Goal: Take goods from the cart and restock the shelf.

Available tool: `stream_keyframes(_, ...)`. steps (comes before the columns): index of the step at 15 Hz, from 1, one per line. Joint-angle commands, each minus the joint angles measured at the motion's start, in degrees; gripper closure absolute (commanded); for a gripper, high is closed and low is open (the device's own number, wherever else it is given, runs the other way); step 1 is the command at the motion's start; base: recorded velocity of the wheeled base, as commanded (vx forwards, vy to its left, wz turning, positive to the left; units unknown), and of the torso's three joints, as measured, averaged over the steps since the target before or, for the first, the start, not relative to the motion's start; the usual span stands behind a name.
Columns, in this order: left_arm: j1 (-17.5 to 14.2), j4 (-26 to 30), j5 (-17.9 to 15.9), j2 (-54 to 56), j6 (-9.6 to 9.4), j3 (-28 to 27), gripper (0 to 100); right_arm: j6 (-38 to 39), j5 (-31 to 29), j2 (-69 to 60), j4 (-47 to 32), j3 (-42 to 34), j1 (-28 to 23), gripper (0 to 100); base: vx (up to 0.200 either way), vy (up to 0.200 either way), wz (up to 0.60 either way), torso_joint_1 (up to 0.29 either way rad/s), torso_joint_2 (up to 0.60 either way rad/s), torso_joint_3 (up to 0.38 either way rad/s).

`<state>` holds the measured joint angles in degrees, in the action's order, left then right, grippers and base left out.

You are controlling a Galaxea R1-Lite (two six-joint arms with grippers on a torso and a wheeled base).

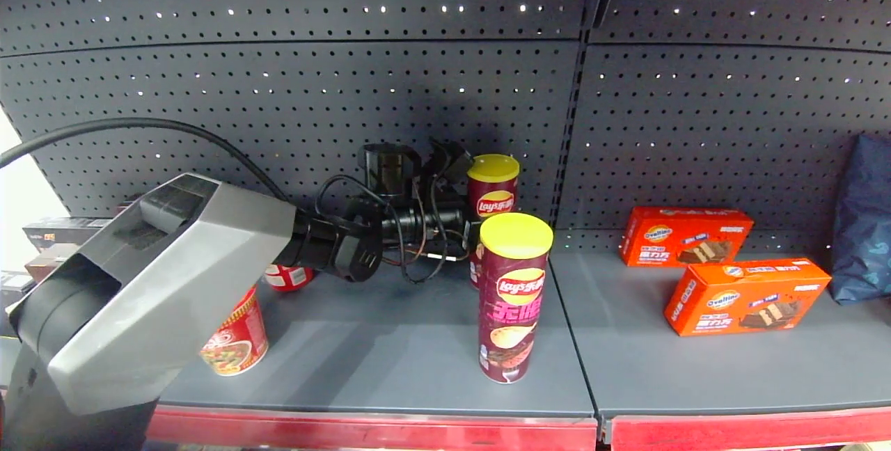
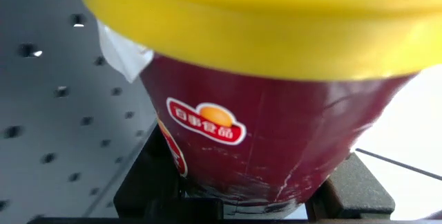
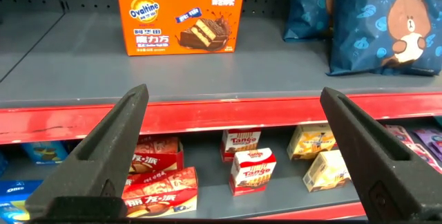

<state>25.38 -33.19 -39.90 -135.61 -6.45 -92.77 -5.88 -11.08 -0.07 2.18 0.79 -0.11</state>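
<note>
Grey steel shelf deck (image 1: 390, 346) is stocked: a maroon cardboard chip can with yellow lid (image 1: 492, 190) is clamped between the fingers of the left gripper (image 2: 252, 193). Its twin can (image 1: 514, 298), just beside them, could be toppled on withdrawal. The fingers of the right gripper (image 3: 231, 99) are spread wide.

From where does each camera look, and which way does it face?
Head view: on the head, facing down at the shelf; left arm shows.
Left wrist view: on that wrist, facing the rear chip can held by the left gripper.
Right wrist view: on that wrist, facing the shelf front past the open right gripper.
Shared: head and right wrist views both show the front orange box and blue bag.
</note>
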Motion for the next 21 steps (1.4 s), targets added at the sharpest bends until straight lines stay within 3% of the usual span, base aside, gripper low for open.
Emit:
stream_keyframes(1,-0.1,1.8,0.0,-1.0,-0.06,-2.1,100,0.0,0.0,0.1,0.0,0.0,0.0,0,0.000,0.000,0.00,0.000,0.00,0.000)
stream_keyframes(3,-0.1,3.6,-0.1,-1.7,-0.32,-4.3,100,0.0,0.0,0.1,0.0,0.0,0.0,0,0.000,0.000,0.00,0.000,0.00,0.000)
stream_keyframes(6,-0.8,8.3,-0.1,-3.3,-4.01,-8.7,100,0.0,0.0,0.1,0.0,0.0,0.0,0,0.000,0.000,0.00,0.000,0.00,0.000)
stream_keyframes(9,-1.2,8.9,0.0,-3.9,-5.33,-9.3,100,0.0,0.0,0.1,0.0,0.0,0.0,0,0.000,0.000,0.00,0.000,0.00,0.000)
stream_keyframes(10,-1.2,8.9,0.0,-4.1,-5.33,-9.3,0,0.0,0.0,0.1,0.0,0.0,0.0,0,0.000,0.000,0.00,0.000,0.00,0.000)
stream_keyframes(17,-1.0,8.4,0.0,-1.7,-5.50,-6.4,0,0.0,0.0,0.1,0.0,0.0,0.0,0,0.000,0.000,0.00,0.000,0.00,0.000)
stream_keyframes(20,-1.2,8.0,0.0,3.2,-8.84,1.5,0,0.0,0.1,0.1,0.0,0.0,0.0,0,0.000,0.000,0.00,0.000,0.00,0.000)
stream_keyframes(21,-2.1,6.6,0.0,5.9,-10.69,6.5,0,0.0,0.1,0.1,0.0,0.0,0.0,0,0.000,0.000,0.00,0.000,0.00,0.000)
